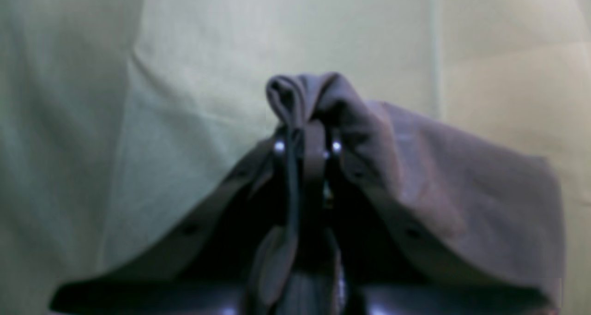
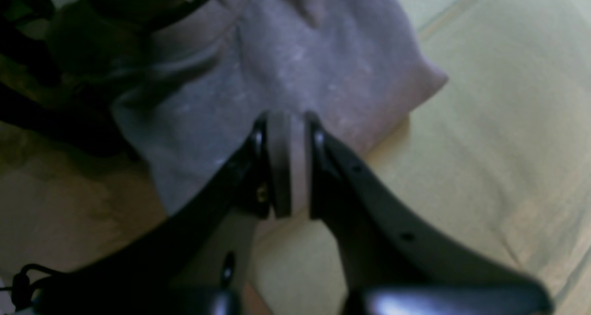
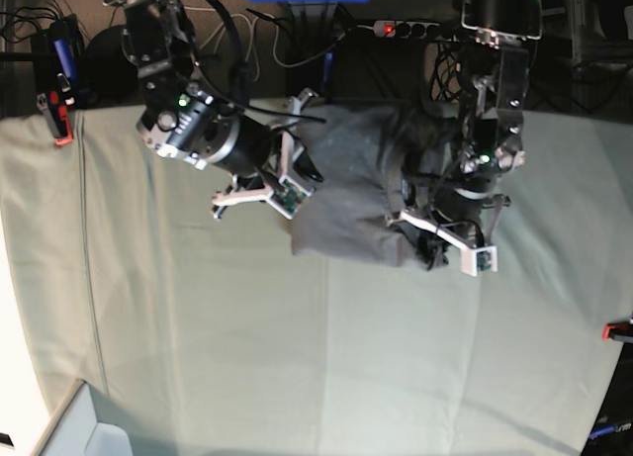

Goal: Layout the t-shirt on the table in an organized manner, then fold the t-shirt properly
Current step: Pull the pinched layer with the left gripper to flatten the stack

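Observation:
The dark grey t-shirt [image 3: 356, 199] lies crumpled at the back middle of the pale green table [image 3: 198, 327]. My left gripper [image 3: 428, 246] is at its right end. In the left wrist view this gripper [image 1: 307, 137] is shut on a bunched fold of the t-shirt [image 1: 438, 181], which drapes over one finger. My right gripper [image 3: 300, 177] is at the shirt's left edge. In the right wrist view it [image 2: 286, 121] is shut, its tips in the air above the t-shirt [image 2: 300, 65].
Red clamps sit at the table's left edge [image 3: 61, 120] and right edge [image 3: 618, 329]. Cables and a power strip [image 3: 406, 28] lie behind the table. A pale box [image 3: 69, 431] stands at the front left corner.

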`<action>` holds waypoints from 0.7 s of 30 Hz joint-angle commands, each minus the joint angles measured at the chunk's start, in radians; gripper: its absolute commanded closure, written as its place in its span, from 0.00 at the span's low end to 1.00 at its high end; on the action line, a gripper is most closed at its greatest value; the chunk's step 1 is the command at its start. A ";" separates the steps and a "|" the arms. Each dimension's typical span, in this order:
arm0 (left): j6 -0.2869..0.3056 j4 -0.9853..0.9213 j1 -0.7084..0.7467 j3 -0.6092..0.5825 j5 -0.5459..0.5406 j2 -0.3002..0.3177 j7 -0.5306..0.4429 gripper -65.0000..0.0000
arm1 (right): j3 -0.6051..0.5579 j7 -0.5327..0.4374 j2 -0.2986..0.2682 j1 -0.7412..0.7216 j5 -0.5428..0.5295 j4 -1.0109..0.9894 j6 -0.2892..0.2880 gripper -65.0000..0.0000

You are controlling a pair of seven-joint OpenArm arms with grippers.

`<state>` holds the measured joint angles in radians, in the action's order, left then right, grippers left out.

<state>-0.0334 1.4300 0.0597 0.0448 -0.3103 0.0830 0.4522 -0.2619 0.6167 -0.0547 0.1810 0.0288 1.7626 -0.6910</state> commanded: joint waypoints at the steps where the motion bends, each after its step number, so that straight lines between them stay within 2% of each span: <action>1: 0.000 -0.001 -0.018 0.002 0.000 0.002 -0.022 0.99 | 0.000 -0.025 0.003 -0.008 -0.013 0.016 -0.007 0.93; 3: 0.000 -0.016 -0.018 0.002 0.000 0.002 -0.020 0.95 | 0.000 -0.025 0.003 -0.008 -0.013 0.016 -0.007 0.93; 4: 0.000 -0.016 -0.013 0.002 0.000 0.002 -0.020 0.89 | 0.000 -0.025 0.002 -0.008 -0.013 0.016 -0.007 0.93; 9: 0.000 0.042 0.022 0.002 -0.002 0.002 -0.020 0.38 | 0.000 -0.025 0.002 -0.007 -0.013 0.016 -0.007 0.93; 11: -0.003 0.142 0.071 0.002 -0.002 0.002 -0.020 0.23 | 0.000 -0.025 0.002 -0.005 -0.011 0.016 -0.007 0.93; 12: -0.003 0.193 0.098 0.004 -0.002 0.002 -0.020 0.19 | 0.000 -0.025 0.002 -0.004 -0.011 0.016 -0.007 0.93; 16: -0.004 0.337 0.199 0.004 -0.002 -0.004 -0.020 0.18 | 0.000 -0.025 0.002 -0.005 -0.011 0.016 -0.007 0.93; 21: -0.004 0.366 0.315 0.004 -0.002 -0.001 -0.025 0.18 | 0.002 -0.025 0.000 -0.005 -0.011 0.016 -0.007 0.93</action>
<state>-0.0418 1.7782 0.3847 0.0479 -0.3092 0.0803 0.4595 -0.2619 0.6159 -0.0551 0.1841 0.0292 1.7615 -0.6910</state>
